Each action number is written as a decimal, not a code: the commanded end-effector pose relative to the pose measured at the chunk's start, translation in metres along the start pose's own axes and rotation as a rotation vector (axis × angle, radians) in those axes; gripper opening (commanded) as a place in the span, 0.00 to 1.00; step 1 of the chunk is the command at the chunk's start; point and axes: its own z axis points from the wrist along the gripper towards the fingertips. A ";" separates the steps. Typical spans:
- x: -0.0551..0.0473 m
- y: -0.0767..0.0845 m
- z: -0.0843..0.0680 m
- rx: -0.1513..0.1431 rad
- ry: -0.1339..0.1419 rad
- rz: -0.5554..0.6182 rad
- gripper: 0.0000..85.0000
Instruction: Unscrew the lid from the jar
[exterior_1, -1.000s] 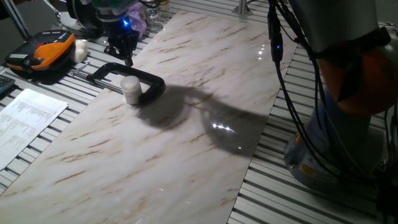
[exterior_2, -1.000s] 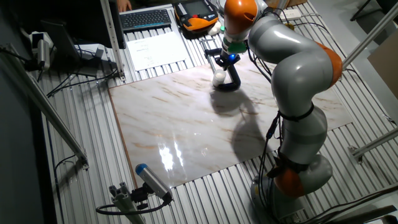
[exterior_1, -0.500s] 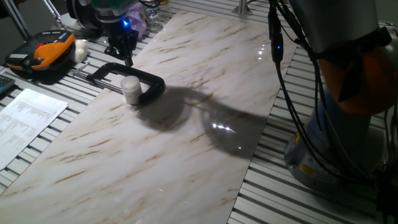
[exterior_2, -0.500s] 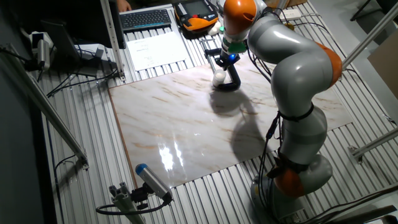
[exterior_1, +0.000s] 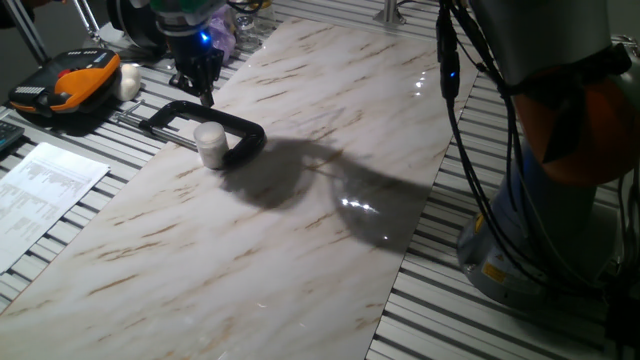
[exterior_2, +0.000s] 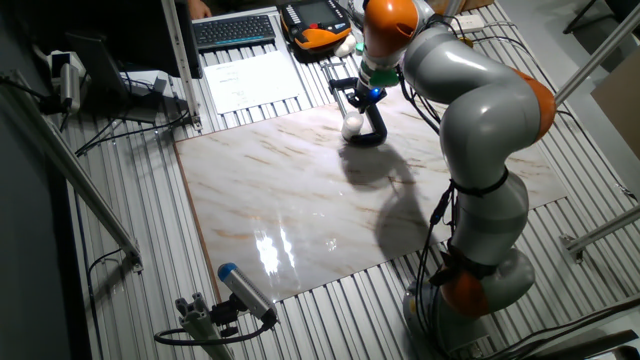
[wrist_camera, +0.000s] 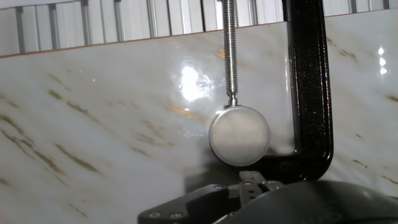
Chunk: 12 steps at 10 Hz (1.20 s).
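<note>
The marble table (exterior_1: 300, 220) carries a black C-clamp (exterior_1: 215, 125) that pins the jar (exterior_1: 210, 148) near its far edge, the screw pad (wrist_camera: 231, 102) pressing the jar's side. The arm's hand (exterior_1: 196, 78) hovers above and just behind the jar, touching nothing – its fingers are shut. The lid (wrist_camera: 239, 135) looks to be on the jar, so the unscrewing is probably all left – descent, grip, turn, lift.
</note>
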 end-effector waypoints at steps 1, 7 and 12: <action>0.000 0.000 0.000 -0.001 0.000 -0.005 0.00; 0.000 0.000 0.000 0.015 -0.027 -0.004 0.00; -0.003 0.002 0.003 0.011 -0.014 0.009 0.00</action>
